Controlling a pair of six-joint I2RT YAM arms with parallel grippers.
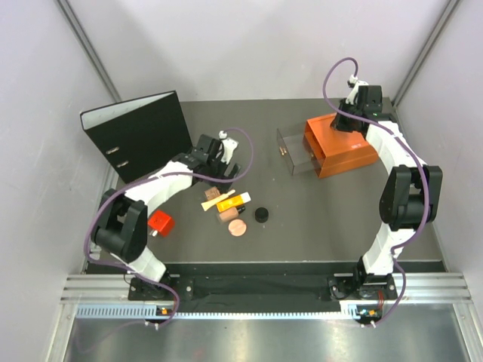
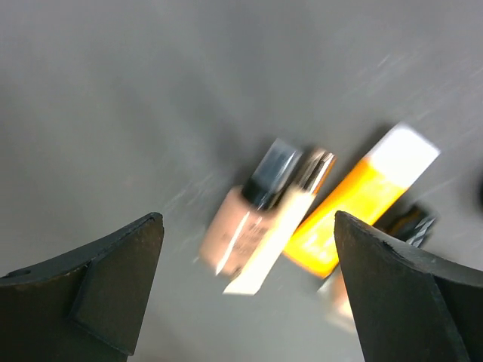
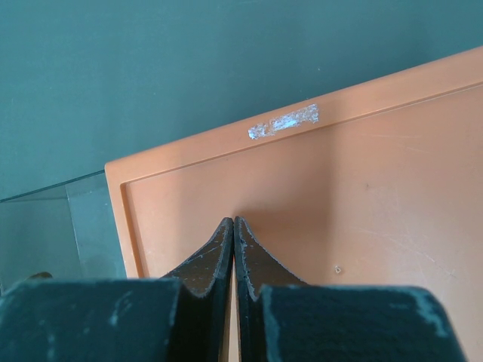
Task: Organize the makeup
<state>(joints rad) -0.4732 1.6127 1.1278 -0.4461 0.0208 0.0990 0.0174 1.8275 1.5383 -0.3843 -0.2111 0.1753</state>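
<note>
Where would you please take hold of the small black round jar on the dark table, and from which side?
Grip the small black round jar across its curved side wall, coming straight down from above. It sits low and upright, apart from the round pink-tan compact and the orange-yellow tube, so open fingers should fit either side. The open left gripper looks nearer.

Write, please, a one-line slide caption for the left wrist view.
Open left hand hovering over a pinkish bottle, a cream stick and an orange-yellow tube on the dark table.
</note>
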